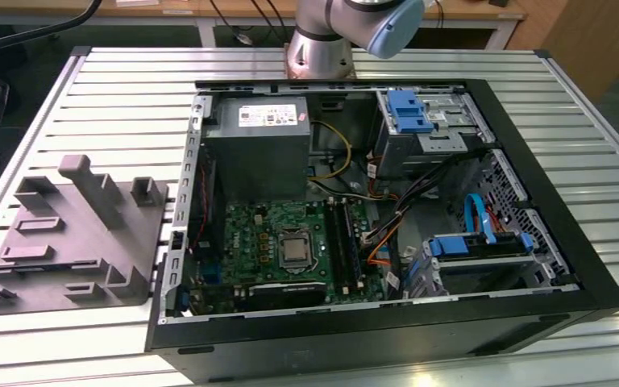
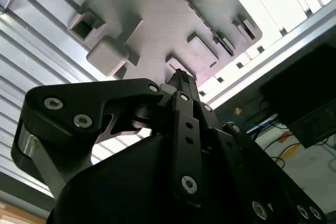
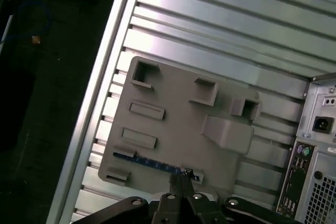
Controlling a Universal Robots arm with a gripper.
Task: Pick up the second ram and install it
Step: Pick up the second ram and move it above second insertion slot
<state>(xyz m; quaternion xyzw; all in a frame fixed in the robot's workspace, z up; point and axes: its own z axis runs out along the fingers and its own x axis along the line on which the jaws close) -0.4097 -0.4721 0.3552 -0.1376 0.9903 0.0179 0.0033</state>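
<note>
1. A bench (image 1: 567, 72) of long silver metal slats carries everything; the slats run side to side in the exterior view.
2. A grey moulded fixture plate (image 1: 73, 242) with raised blocks and pockets lies flat on the bench, towards the exterior view's left.
3. An open black computer case (image 1: 396, 326) lies on its side just beside the plate, to the exterior view's right.
4. The robot arm's base (image 1: 321, 56) stands at the bench's far edge, behind the case.

We count one open computer case (image 1: 525, 310), one grey holder tray (image 1: 73, 242), one ram stick (image 3: 149, 162), one power supply (image 1: 255, 157), and two blue drive brackets (image 1: 406, 109) (image 1: 479, 244).
</note>
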